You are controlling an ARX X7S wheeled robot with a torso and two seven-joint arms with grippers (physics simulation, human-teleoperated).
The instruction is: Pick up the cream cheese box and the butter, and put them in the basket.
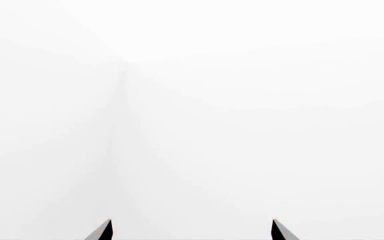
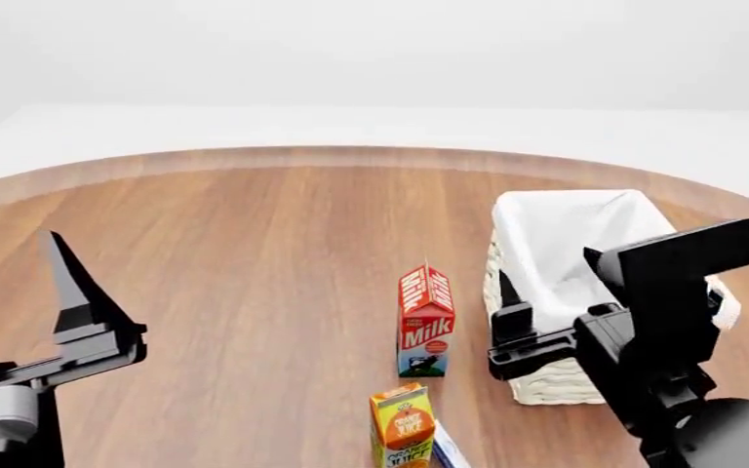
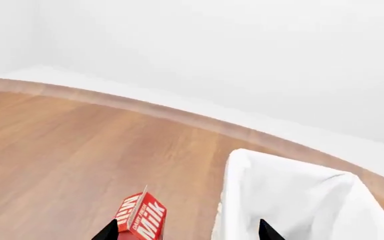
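Left wrist cam: almost all blank white. Only the left hand (image 1: 192,231) shows, as two dark fingertips (image 1: 102,231) poking in at the frame edge, well apart, nothing between them. Each tip is a black wedge with a thin lighter edge. Behind them there's a pale wall (image 1: 245,100) with a faint grey vertical streak fading out near a soft corner-like crease. Too washed out to tell more.

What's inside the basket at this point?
Only the white cloth liner shows inside the basket. The right arm covers its near right part, so anything lying there cannot be seen.
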